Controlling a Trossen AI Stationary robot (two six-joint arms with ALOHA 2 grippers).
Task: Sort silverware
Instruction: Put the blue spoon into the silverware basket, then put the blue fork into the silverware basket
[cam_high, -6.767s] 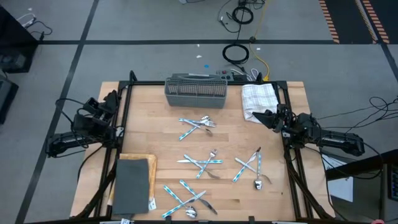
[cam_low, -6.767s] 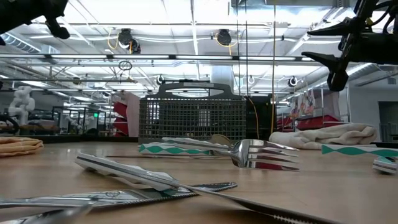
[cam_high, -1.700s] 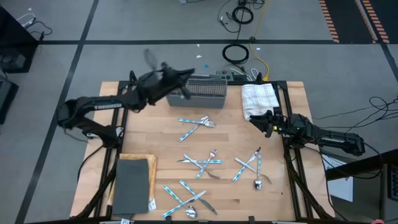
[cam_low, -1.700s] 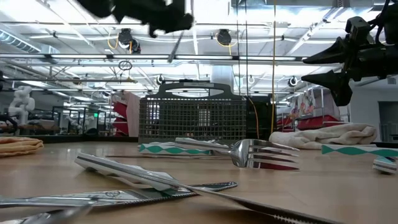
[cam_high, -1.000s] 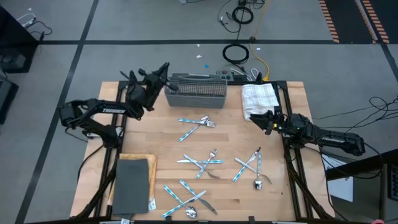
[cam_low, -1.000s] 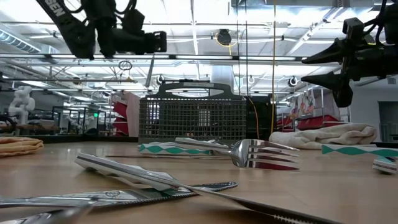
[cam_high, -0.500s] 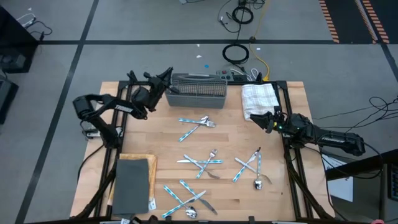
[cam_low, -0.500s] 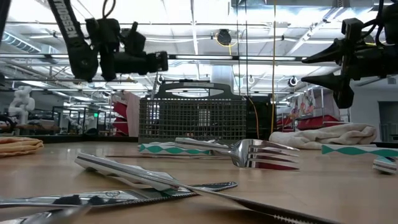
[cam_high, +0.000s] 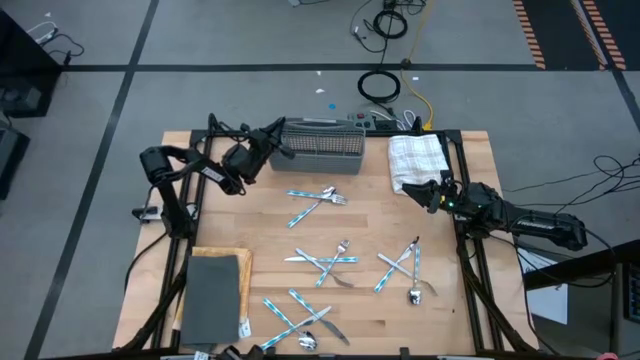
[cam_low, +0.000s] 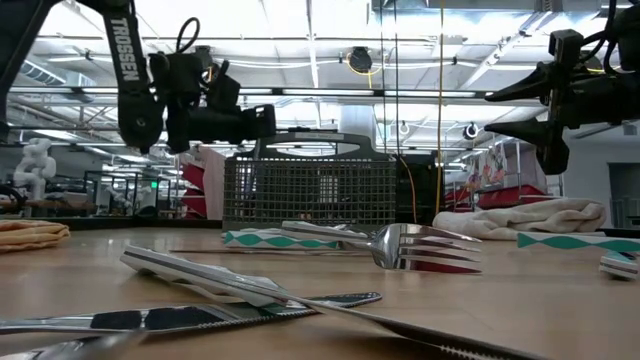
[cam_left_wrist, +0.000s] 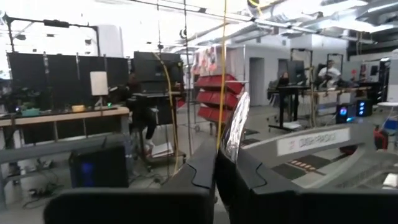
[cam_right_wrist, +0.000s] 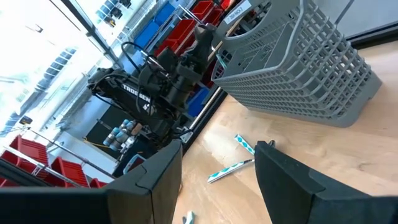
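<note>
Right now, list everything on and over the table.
silverware: about a dozen, blue-and-white handles, four crossed heaps mid-table
basket: one, grey mesh, far edge, centre
towel: one, white, far right corner
pad: one, dark grey, on a tan board, near left corner
left gripper: shut on one shiny piece, by the basket's left end
right gripper: open, raised beside the towel

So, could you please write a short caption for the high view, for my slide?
Left gripper holds a utensil beside the grey basket; silverware lies scattered on the table; right gripper waits, open, near the towel.
</note>
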